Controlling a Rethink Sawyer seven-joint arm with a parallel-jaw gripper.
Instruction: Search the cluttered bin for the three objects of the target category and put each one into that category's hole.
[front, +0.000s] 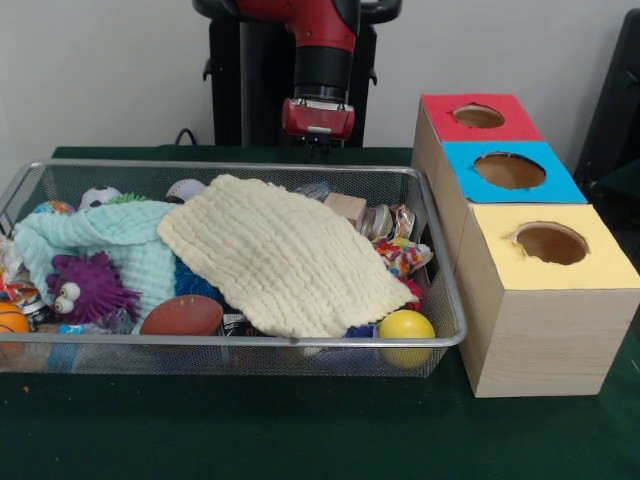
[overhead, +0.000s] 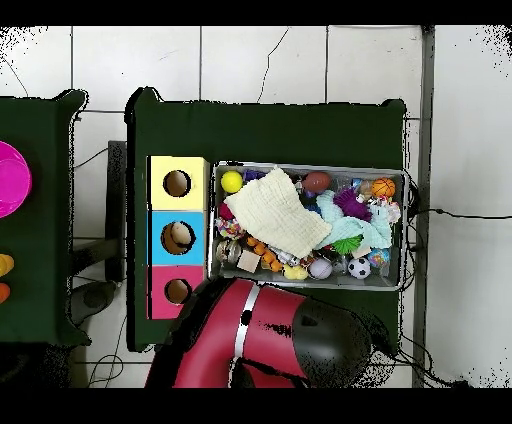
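Yellow ball (front: 406, 325) sits on the far side from you, pressed into the front right corner of the wire bin (front: 240, 340), with a brown football (front: 182, 314) along the same front wall. You don't know the target category from what shows, so treat the balls as likely candidates: the soccer ball (overhead: 359, 267) and orange basketball (overhead: 383, 187) show in the overhead view at the bin's other end.

Your gripper (front: 318, 148) hangs just behind the bin's back rim, low over the table and touching nothing; you cannot tell how far its fingers are spread, and nothing appears to be held.

Most of the middle is buried under the cream cloth (front: 280, 255), with a mint cloth (front: 115, 240) beside it and a purple spiky toy (front: 88, 285) on top of that. Lift the cream cloth aside first, pinching near an edge so it doesn't drag small items out.

Three holes wait in the box beside the bin: red (front: 478, 116), blue (front: 510, 170), yellow (front: 551, 243). From overhead, something already lies in the blue one.
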